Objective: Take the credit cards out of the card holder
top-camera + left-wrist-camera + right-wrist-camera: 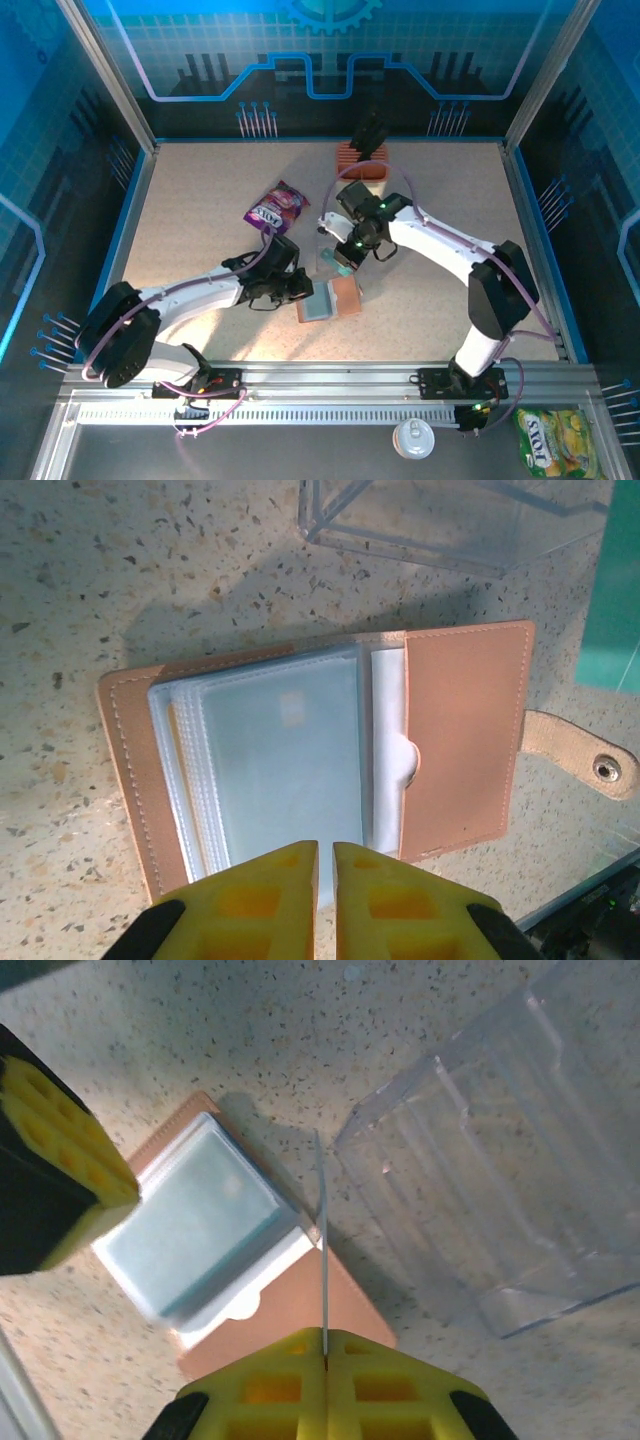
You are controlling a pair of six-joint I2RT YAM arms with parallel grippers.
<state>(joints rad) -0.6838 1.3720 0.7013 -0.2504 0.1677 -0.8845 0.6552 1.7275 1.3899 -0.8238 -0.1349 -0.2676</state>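
Speckled table bears the open holder, left gripper almost closed at its edge, right gripper clamped on a teal card held edge-on over it

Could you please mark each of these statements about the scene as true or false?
1. The card holder lies open on the table. True.
2. The right claw is empty. False: it is shut on a thin teal card.
3. A clear plastic box stands beside the card holder. True.
4. The purple snack packet lies on top of the card holder. False: it lies apart from it, farther back on the table.
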